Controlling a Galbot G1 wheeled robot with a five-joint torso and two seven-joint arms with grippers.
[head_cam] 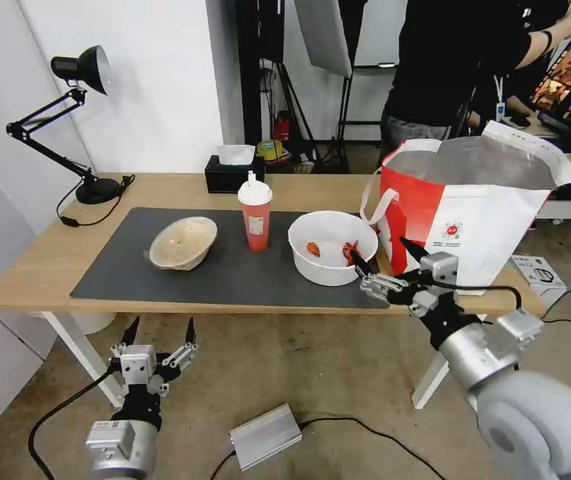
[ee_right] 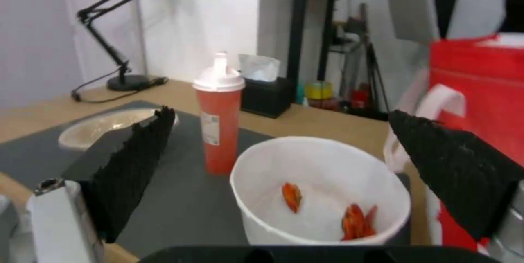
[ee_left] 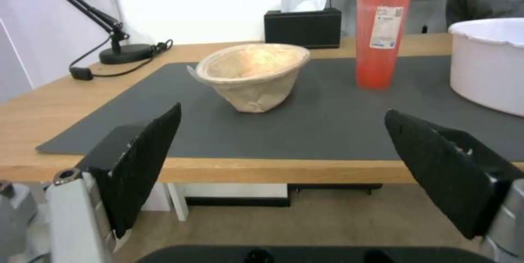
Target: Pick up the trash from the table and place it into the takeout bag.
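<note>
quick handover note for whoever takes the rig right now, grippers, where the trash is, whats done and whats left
Right gripper: open, raised at the table's front edge, beside the white bowl with red scraps, holding nothing.
Left gripper: open, in front of the table, a little above its top, empty.
Trash: beige paper bowl, tilted, red cup, upright, and the white bowl all sit on the grey mat.
Takeout bag: standing open at the table's right end, beside the white bowl.
Done: nothing bagged.
Left: all three pieces.
</note>
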